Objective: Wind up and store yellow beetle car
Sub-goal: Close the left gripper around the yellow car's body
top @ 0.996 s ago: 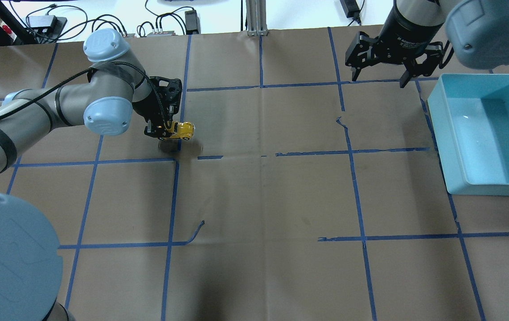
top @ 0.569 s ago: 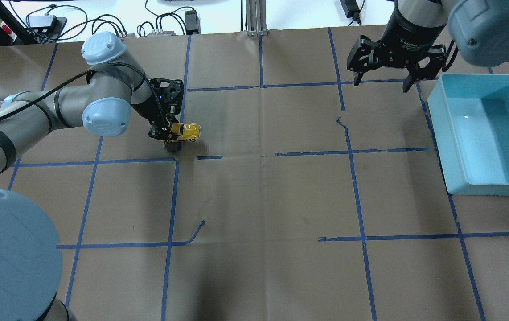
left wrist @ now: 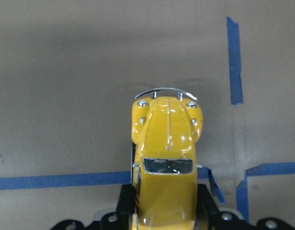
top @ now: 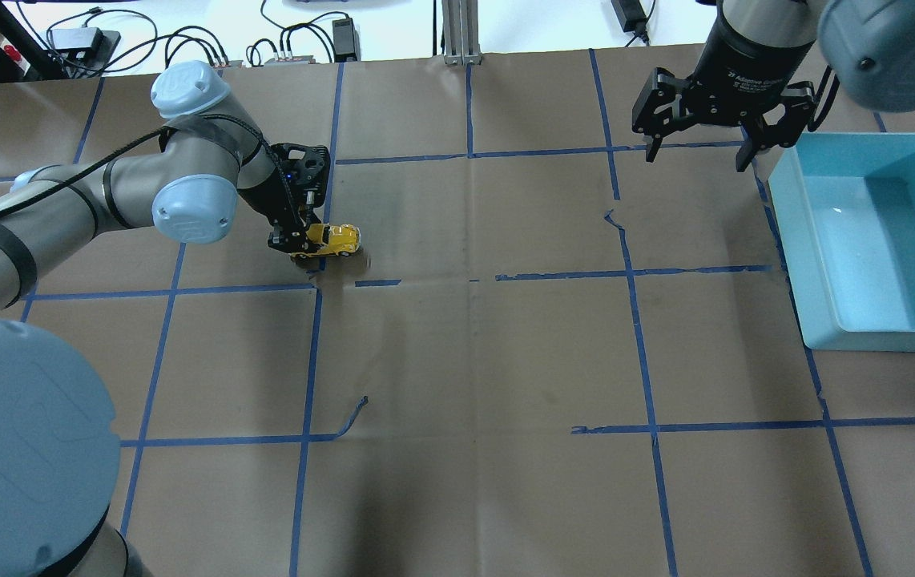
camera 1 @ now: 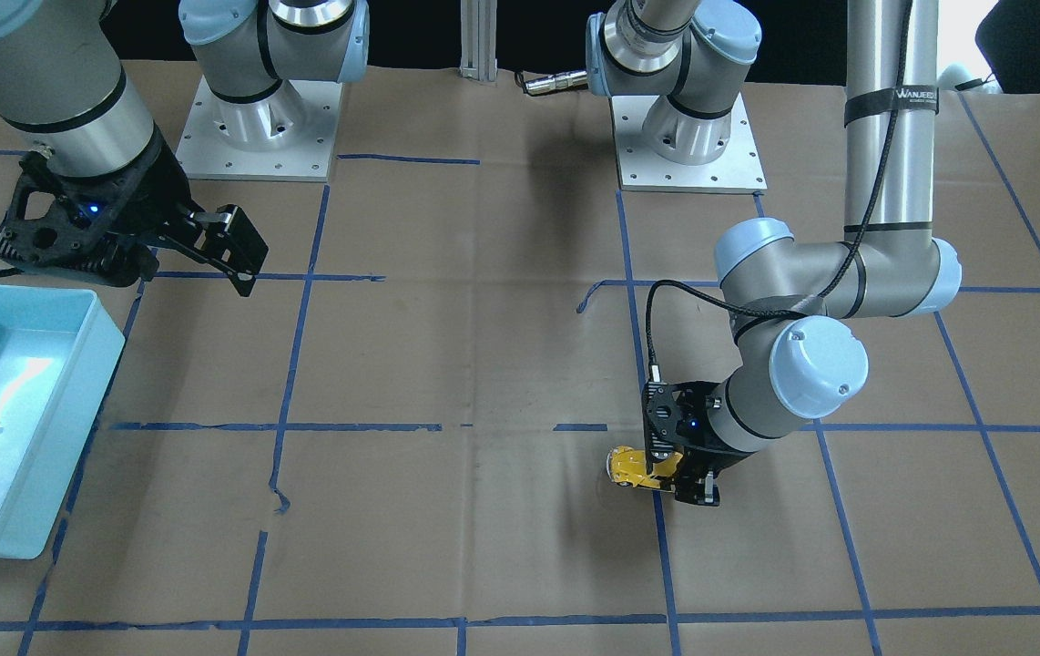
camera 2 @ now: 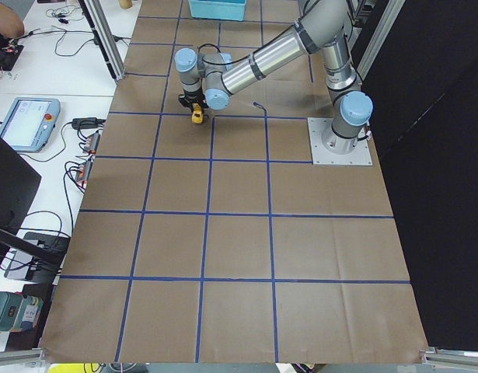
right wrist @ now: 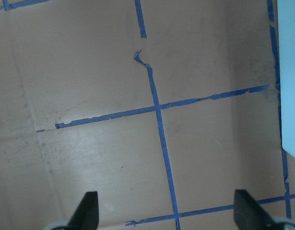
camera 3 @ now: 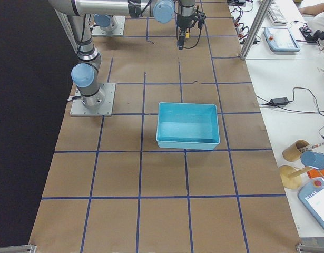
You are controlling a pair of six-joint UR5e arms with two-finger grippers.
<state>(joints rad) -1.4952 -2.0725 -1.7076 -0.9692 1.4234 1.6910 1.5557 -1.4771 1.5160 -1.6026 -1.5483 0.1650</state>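
The yellow beetle car (top: 335, 239) is held at its rear by my left gripper (top: 303, 241), nose pointing toward the table's middle, at or just above the brown paper. It shows in the front view (camera 1: 631, 466), the left side view (camera 2: 197, 117) and the left wrist view (left wrist: 167, 158), where black fingers (left wrist: 126, 203) press its sides. My right gripper (top: 698, 151) is open and empty, high above the far right of the table, next to the light blue bin (top: 866, 240). Its fingertips (right wrist: 88, 207) show wide apart in the right wrist view.
The table is covered in brown paper with a blue tape grid (top: 469, 280). The blue bin also shows in the front view (camera 1: 1, 401) and the right side view (camera 3: 187, 125). Cables and power bricks (top: 185, 40) lie beyond the far edge.
My left gripper has moved the car slightly right and lower, toward the paper. My right gripper has shifted a little right, toward the bin.
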